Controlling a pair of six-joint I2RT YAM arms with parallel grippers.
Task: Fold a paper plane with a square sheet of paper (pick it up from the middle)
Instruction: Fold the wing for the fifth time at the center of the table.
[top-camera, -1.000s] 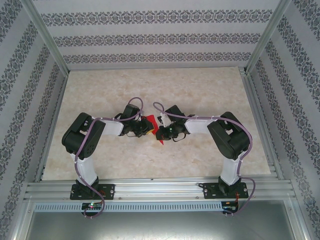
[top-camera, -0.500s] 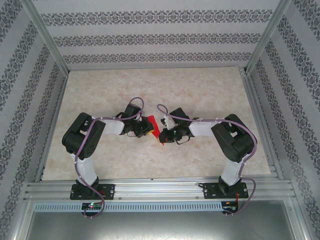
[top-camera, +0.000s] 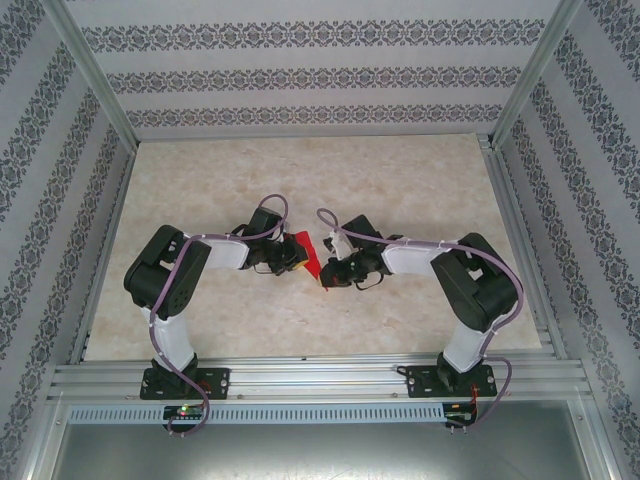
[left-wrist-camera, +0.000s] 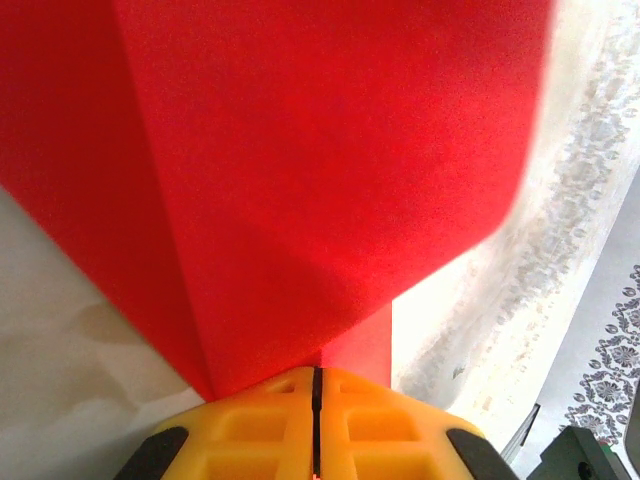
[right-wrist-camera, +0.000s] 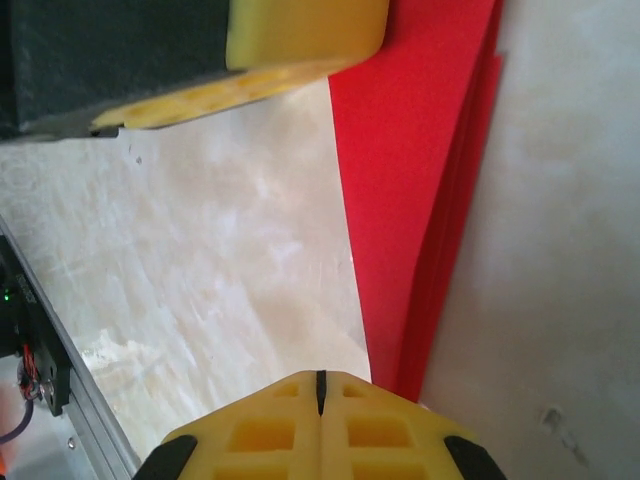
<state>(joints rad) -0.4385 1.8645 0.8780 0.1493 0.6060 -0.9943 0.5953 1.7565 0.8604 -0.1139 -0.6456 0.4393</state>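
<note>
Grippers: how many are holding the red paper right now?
2. The left gripper is shut on one end of the red paper; the right gripper is shut at its narrow tip, where the pinch itself is hidden.

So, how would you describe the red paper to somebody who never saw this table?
Find the middle of the pale marble-patterned table, where the two robot arms meet. Between their yellow fingers is the square sheet of paper, folded to a point. Nothing else on the table is red.
</note>
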